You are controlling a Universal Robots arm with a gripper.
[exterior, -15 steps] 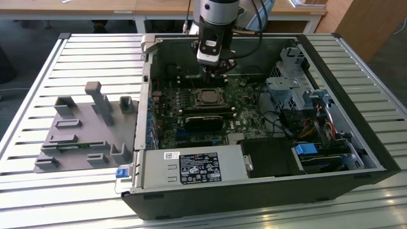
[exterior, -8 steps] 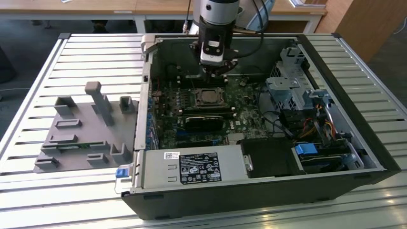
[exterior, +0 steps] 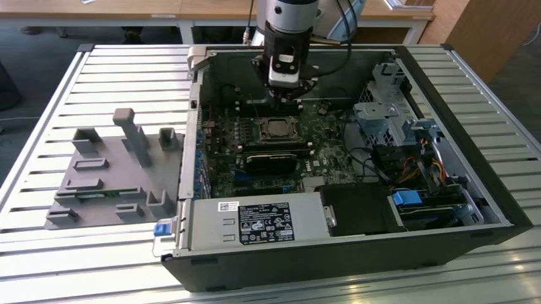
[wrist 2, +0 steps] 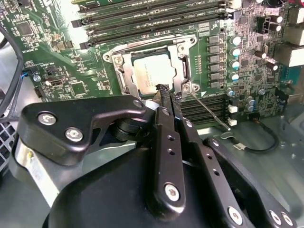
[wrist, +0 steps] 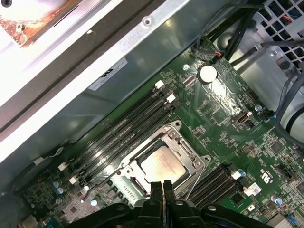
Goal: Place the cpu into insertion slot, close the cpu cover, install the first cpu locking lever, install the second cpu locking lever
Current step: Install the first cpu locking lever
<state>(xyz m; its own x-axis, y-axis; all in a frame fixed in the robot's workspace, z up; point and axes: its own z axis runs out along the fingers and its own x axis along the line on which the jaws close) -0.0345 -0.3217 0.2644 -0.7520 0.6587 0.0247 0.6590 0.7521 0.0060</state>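
Observation:
The cpu [exterior: 275, 128] lies in the insertion slot [exterior: 258, 120] on the green motherboard, its pale silver face up. The silvery cpu cover [wrist 2: 182, 66] lies flat around it, and the chip [wrist 2: 151, 71] shows through its window. My gripper [wrist 2: 164, 92] is nearly shut. Its tips hover some way above the socket's edge, close to one corner of the cover. In the first wrist view the gripper [wrist: 162, 184] sits at the rim of the cpu [wrist: 160, 166]. A thin locking lever [wrist 2: 209, 110] sticks out slantwise from that corner. Another lever [wrist: 102, 182] juts from the opposite side.
Black memory slots [wrist 2: 152, 21] flank the socket. A grey power supply box [exterior: 253, 223] fills the case front and a black card [exterior: 272, 157] lies near the socket. Drive cage and cables [exterior: 406, 145] crowd the exterior view's right. A grey fixture [exterior: 110, 171] stands on the slatted table.

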